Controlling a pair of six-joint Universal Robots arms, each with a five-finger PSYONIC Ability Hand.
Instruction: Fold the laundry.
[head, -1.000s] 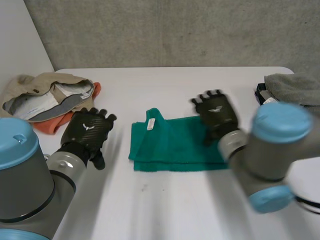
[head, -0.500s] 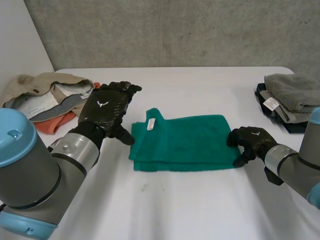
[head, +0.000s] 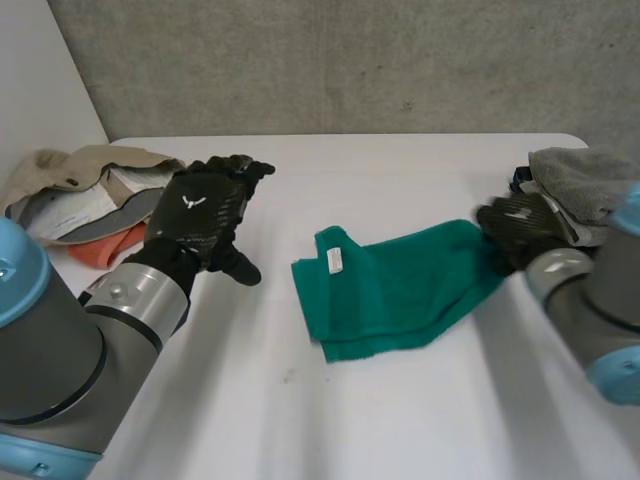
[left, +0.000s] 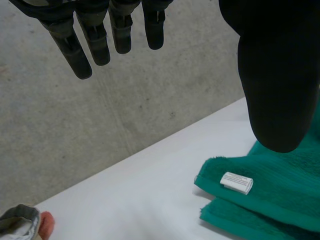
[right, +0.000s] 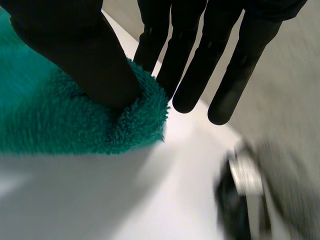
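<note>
The green towel (head: 400, 285) is lying folded on the middle of the white bench (head: 380, 420), its long axis slanting: one short end is pointing toward the robot's left hand (head: 205, 215), and the other is rising toward the right hand (head: 520, 225). A second layer is peeking out along the towel's near edge. A small white label (head: 335, 262) is sitting on the corner of the towel closest to the left hand; in the left wrist view the label (left: 237, 182) is showing faint print that is too small to read. The right hand is gripping the far corner of the towel: in the right wrist view its thumb (right: 90, 60) is pressing the fluffy edge of the towel (right: 60, 120) down against the fingers (right: 200, 65), which are running straight out beyond the cloth. The left hand is hovering off the towel's label end, apart from the cloth and holding nothing, with its back turned up, its fingers (left: 95, 40) reaching out straight and slightly spread and its thumb (left: 277, 75) standing off to the towel's side. Past the left hand from the towel, a beige garment (head: 90, 185) is lying crumpled over an orange cloth (head: 110, 245). Just past the right hand from the towel, a folded grey cloth (head: 585, 180) is resting on top of a dark stack
</note>
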